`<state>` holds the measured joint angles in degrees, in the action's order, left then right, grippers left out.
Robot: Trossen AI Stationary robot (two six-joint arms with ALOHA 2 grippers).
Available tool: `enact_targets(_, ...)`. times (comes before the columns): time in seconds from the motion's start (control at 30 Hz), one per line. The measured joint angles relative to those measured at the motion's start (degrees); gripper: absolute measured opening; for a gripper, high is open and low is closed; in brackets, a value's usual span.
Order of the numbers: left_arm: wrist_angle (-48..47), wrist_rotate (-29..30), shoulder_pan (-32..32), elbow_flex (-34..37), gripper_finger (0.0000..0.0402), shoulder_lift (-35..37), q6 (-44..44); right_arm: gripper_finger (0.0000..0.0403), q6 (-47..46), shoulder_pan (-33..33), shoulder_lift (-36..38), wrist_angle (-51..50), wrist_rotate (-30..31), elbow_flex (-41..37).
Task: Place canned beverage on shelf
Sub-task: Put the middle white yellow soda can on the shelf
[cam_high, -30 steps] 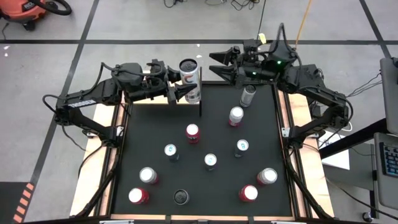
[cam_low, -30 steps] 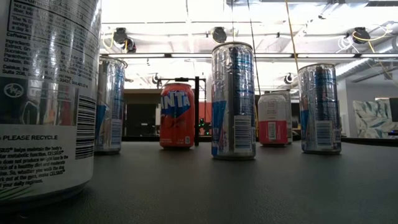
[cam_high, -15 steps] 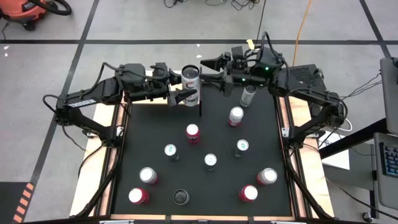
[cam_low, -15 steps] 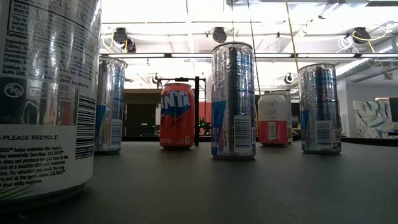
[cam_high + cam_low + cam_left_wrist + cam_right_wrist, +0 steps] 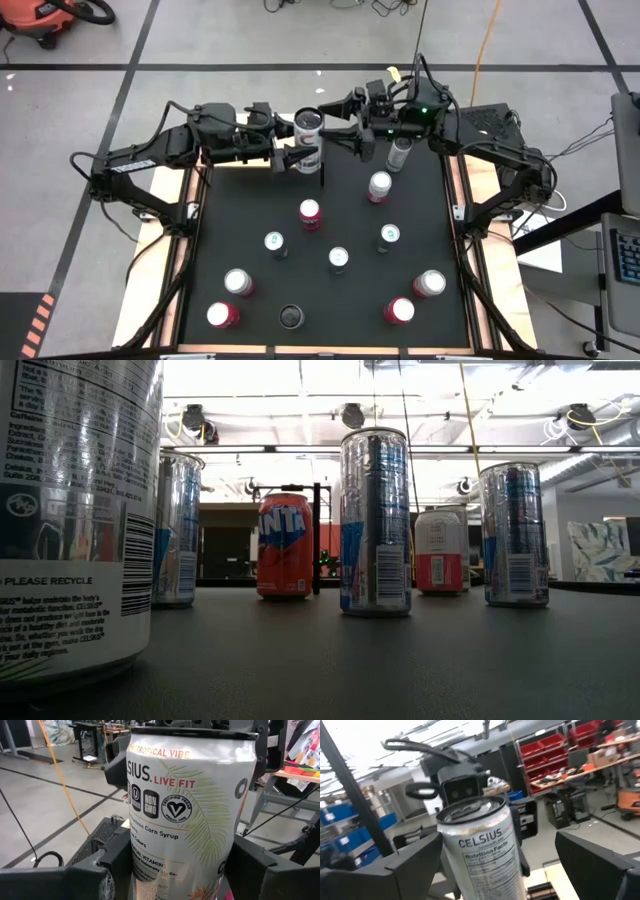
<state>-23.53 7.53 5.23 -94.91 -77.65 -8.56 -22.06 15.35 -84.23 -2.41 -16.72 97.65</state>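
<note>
A white-and-silver canned beverage point(image 5: 308, 135) hangs high above the far edge of the black mat point(image 5: 250, 230), with my left gripper point(image 5: 300, 145) shut on it. My right gripper point(image 5: 337, 122) comes from the table's right and is open. In the right wrist view its two fingers point(image 5: 415, 865) stand on either side of the can point(image 5: 480, 850) with gaps showing. A thin black post point(image 5: 322, 170) stands just below the can. I cannot make out the shelf's board. Neither gripper shows in the low view. My left gripper pinches the can's lower body point(image 5: 150, 870) between its two fingers point(image 5: 100, 870), one on each side. The fingers reach in roughly level from the table's left. The can stands about upright in the hold, top up, lifted clear of the mat.
Several more cans stand scattered over the mat: a red one point(image 5: 310, 212), a silver one point(image 5: 380, 185), a tall one point(image 5: 398, 153) under my right arm, others toward the near edge point(image 5: 222, 315). In the low view they form a row point(image 5: 375, 520).
My right gripper has moved toward the table's left and a little down, closing in on the held can until its open fingers flank it. My left wrist has turned slightly, tipping the can a little; the can stays in place in the air.
</note>
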Motion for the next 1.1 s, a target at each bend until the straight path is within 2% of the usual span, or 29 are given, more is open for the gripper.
enact_targets(0.6, 0.29, 0.37, 0.02, 0.04, 0.0238, -2.56, -0.07, 0.0363, 1.77, -0.09, -2.54, 0.95, -2.91, -0.05)
enact_targets(1.1, 0.30, 0.47, 0.39, 0.04, 0.0238, -2.62, -0.34, 0.0248, 2.38, -0.09, -2.62, 0.91, -4.57, -0.05)
